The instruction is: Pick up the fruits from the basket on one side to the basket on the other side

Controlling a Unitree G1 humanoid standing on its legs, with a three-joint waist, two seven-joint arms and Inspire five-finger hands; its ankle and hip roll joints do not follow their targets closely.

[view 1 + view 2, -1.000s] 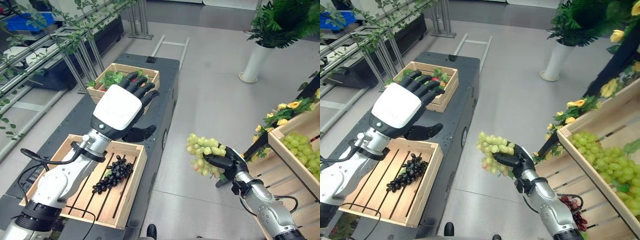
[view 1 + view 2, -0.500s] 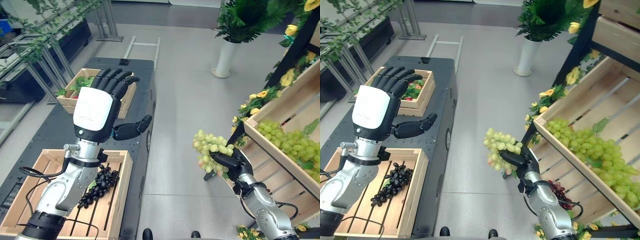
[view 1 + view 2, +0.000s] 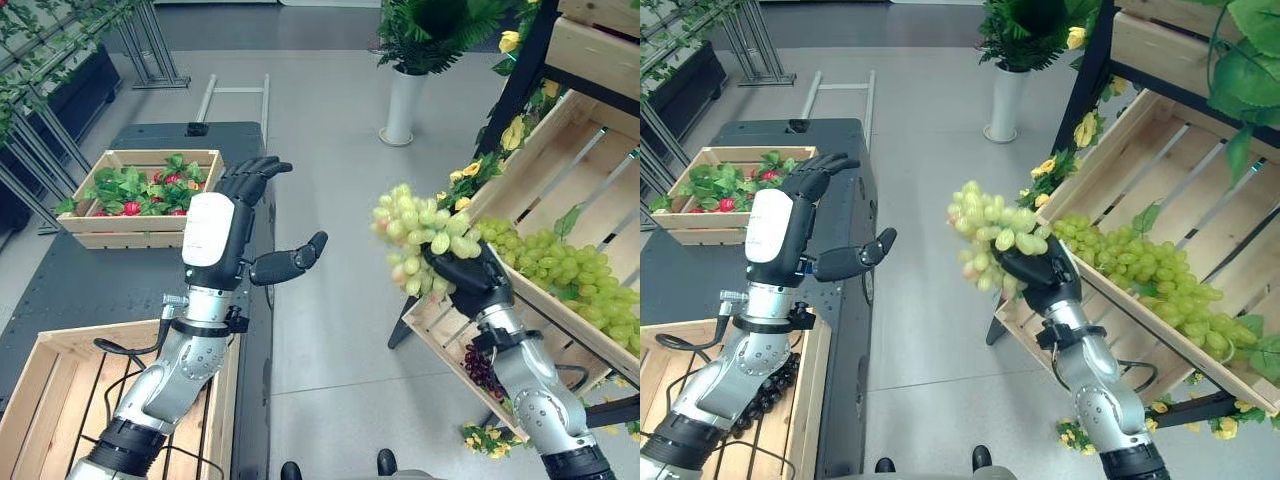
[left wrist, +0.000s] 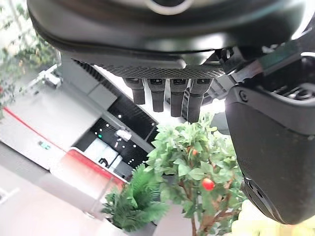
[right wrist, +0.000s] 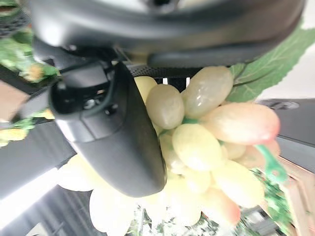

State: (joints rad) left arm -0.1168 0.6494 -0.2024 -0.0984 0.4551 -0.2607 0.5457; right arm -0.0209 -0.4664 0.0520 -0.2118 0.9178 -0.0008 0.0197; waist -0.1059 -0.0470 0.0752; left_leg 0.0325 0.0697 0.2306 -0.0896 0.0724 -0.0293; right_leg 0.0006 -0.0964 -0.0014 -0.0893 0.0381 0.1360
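My right hand [image 3: 478, 285] is shut on a bunch of green grapes [image 3: 412, 228] and holds it up in the air, just in front of the tilted wooden shelf crate [image 3: 575, 160] on the right. That crate holds more green grapes [image 3: 560, 265]. In the right wrist view the thumb [image 5: 118, 132] presses against the held grapes [image 5: 197, 142]. My left hand [image 3: 212, 228] is raised above the black table [image 3: 90, 280], open and holding nothing. Below it sits a near wooden crate [image 3: 50, 390] with black grapes [image 3: 765, 395] in it.
A far crate [image 3: 130, 190] of leaves and red fruit stands on the table's back end. Dark grapes [image 3: 482, 370] lie in a lower shelf crate. A potted plant in a white pot [image 3: 405, 100] stands on the floor beyond; bare floor separates table and shelf.
The camera has swung to the right, bringing the shelf into view. My right hand has lifted the green grapes higher and closer to the shelf crate. The left hand stays raised and open.
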